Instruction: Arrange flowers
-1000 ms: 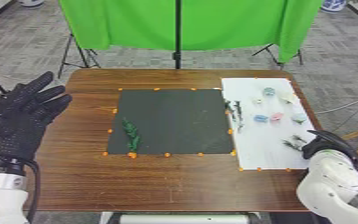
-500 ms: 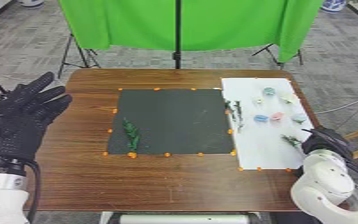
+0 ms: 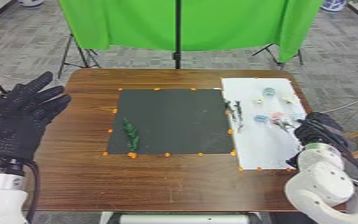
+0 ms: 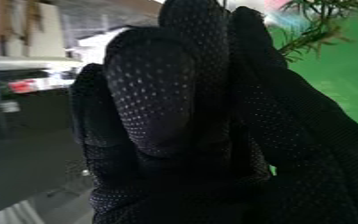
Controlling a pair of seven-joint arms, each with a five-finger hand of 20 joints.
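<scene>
We record the right hand [image 3: 318, 128] at the right edge of the white rectangular sheet [image 3: 262, 146], its fingers closed toward the thumb, with a feathery green sprig [image 4: 316, 34] pinched at the tips and lying near the small pink flower [image 3: 277, 115]. We note the left hand [image 3: 17, 117] loosely open, palm bare, beside the brown wooden worktop [image 3: 167, 185]. We log a long green leafy stem [image 3: 131, 136] on the left part of the dark grey square mat [image 3: 180, 117], and a round blue flower [image 3: 269, 92] on the sheet.
</scene>
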